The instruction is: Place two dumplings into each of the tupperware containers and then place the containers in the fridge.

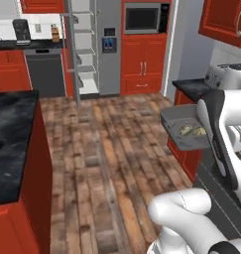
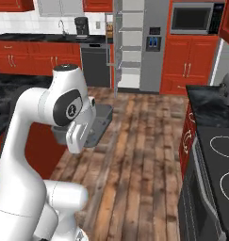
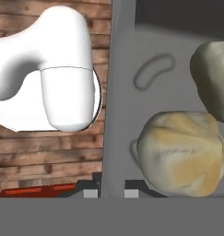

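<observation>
A grey tupperware container point(image 1: 174, 120) hangs level in the air above the wooden floor, beside my arm. Two pale dumplings point(image 1: 185, 130) point(image 1: 199, 131) lie side by side in it. In the hand view my gripper point(image 3: 111, 192) is shut on the container's rim point(image 3: 117, 92), one fingertip on each side of it, and the dumplings point(image 3: 180, 154) point(image 3: 212, 78) sit just past the rim. From the right base view the container point(image 2: 102, 117) sticks out from behind my hand. The fridge point(image 1: 109, 47) stands at the far wall with one door open, its shelves point(image 1: 85, 49) showing.
A black-topped red island point(image 1: 13, 139) runs along the left. A black counter point(image 1: 191, 88) and a stove point(image 2: 219, 179) line the right side. The wooden floor point(image 1: 107, 149) stretches between them up to the fridge point(image 2: 153, 52). A dark dishwasher point(image 1: 45, 73) stands left of the fridge.
</observation>
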{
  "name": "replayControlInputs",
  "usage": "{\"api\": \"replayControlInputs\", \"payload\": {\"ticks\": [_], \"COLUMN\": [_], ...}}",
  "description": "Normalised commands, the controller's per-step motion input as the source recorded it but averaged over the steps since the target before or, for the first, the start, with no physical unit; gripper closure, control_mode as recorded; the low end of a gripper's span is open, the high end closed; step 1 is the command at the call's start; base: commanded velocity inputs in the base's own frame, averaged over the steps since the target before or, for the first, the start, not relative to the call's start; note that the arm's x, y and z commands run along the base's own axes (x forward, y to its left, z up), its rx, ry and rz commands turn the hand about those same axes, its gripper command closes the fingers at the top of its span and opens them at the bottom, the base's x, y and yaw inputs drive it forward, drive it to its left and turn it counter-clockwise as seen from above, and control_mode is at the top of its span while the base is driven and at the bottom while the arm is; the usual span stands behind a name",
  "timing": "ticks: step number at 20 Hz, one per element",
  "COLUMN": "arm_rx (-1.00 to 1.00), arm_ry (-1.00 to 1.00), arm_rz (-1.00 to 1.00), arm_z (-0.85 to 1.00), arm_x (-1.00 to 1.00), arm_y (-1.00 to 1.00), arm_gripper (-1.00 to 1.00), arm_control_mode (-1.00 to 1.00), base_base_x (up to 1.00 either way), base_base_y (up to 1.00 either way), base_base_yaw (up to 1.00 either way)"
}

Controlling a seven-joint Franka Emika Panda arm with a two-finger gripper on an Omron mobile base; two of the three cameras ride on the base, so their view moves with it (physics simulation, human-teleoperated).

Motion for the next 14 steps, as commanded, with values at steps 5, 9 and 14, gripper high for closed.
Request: {"api": "replayControlInputs", "payload": {"ticks": [5, 9, 14], "arm_rx": [0.00, 0.00, 0.00], "arm_ry": [0.00, 0.00, 0.00], "arm_rz": [0.00, 0.00, 0.00], "arm_z": [0.00, 0.00, 0.00], "arm_x": [0.00, 0.00, 0.00], "arm_y": [0.00, 0.00, 0.00], "arm_gripper": [1.00, 1.00, 1.00], "arm_control_mode": [1.00, 1.00, 1.00], "base_base_x": [0.40, 0.36, 0.97], "base_base_y": [-0.90, -0.52, 0.67], "base_base_yaw": [-0.05, -0.03, 0.00]}}
